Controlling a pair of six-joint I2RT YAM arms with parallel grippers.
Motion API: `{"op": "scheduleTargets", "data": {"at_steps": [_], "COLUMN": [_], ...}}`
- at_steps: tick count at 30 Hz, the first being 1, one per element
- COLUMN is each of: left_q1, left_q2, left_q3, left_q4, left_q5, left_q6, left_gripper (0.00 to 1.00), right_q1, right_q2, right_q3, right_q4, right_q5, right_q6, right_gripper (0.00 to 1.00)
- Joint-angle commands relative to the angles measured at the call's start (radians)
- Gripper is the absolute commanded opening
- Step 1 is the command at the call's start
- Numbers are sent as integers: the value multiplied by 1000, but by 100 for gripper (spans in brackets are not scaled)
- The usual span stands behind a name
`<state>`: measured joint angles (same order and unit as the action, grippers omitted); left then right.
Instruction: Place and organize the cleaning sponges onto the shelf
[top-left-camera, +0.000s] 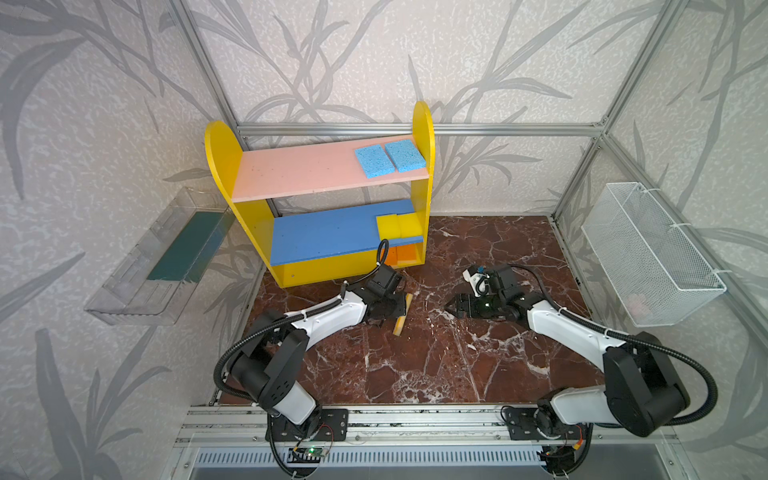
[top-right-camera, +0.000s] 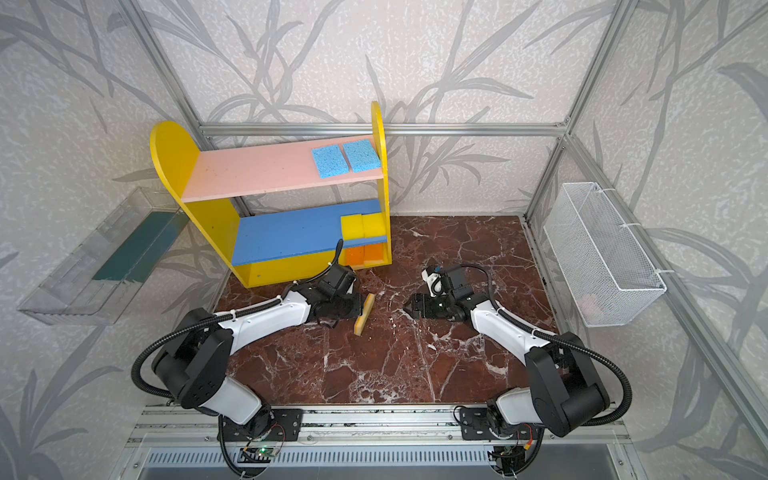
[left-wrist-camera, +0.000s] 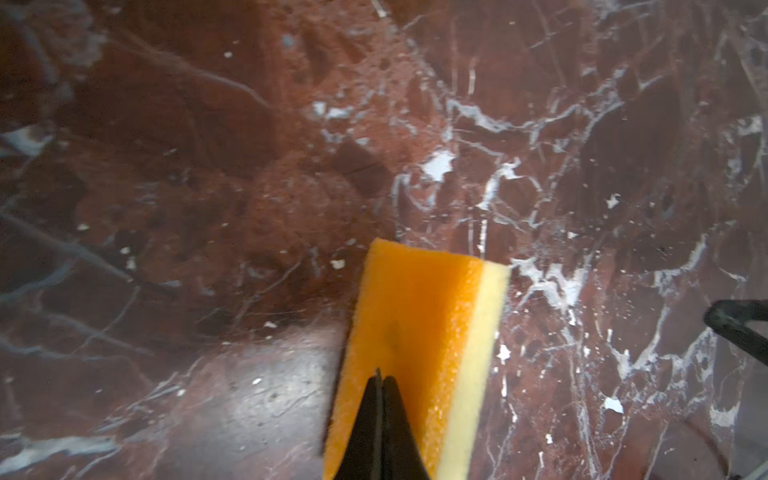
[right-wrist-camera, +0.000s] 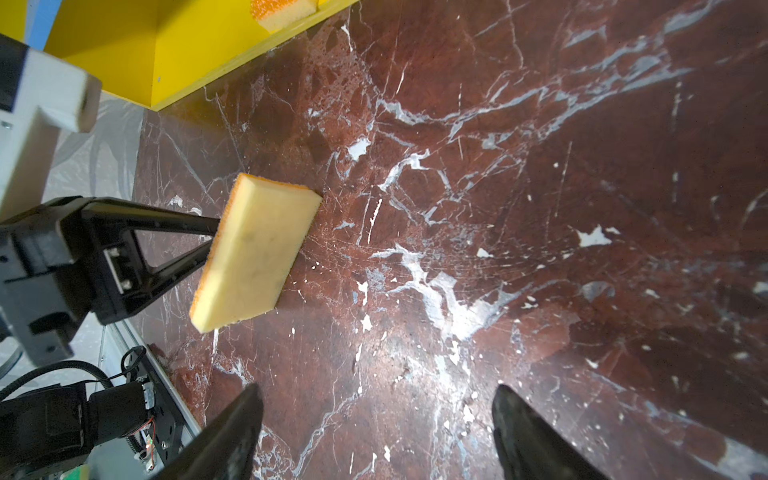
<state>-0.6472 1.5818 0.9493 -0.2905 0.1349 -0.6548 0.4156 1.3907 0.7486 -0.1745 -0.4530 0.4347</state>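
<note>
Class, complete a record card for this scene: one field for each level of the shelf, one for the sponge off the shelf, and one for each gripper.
Pink upper board: two light blue porous sponges, side by side at its right end
Blue middle board: two bright yellow foam sponges, right end
Yellow base: two orange foam sponges, right end
Off the shelf: pale yellow foam sponge with an orange face, on edge in front of the yellow-sided three-level shelf
Left gripper: shut, empty, at that sponge's orange face
Right gripper: open, empty

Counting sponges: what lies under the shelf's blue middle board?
Two orange sponges, side by side, at the right end in both top views. The blue board hides the rest.
</note>
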Motion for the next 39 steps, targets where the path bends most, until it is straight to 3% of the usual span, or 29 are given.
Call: {"op": "scheduleTargets", "data": {"at_steps": [1, 8, 9, 13, 16, 22, 39], "left_q1": [-43, -86, -85, -92, -128, -170, -219], "left_q2": [14, 16, 7, -18, -23, 25, 142], "left_q3": [49, 43, 36, -13, -32, -31, 10], "left_q4": [45, 52, 42, 27, 24, 6, -41], "left_q5": [14, 9, 1, -14, -48, -71, -171], "left_q6": [-30, -43, -37, -40, -39, 6, 78], "left_gripper": [0, 0, 9, 65, 85, 89, 89], "right_q1": [-5, -5, -5, -5, -5, -5, -7], "right_q2": [-11, 2, 1, -4, 1, -2, -8], "right_q3": [-8, -14, -15, -21, -27, -35, -50], "right_q4": [-25, -16, -16, -10, 1, 8, 12], "right_q5": [-1, -12, -10, -4, -2, -6, 4], "right_q6": [-14, -11, -12, -13, -13, -19, -24], "right_gripper": [87, 92, 93, 97, 100, 100, 99]}}
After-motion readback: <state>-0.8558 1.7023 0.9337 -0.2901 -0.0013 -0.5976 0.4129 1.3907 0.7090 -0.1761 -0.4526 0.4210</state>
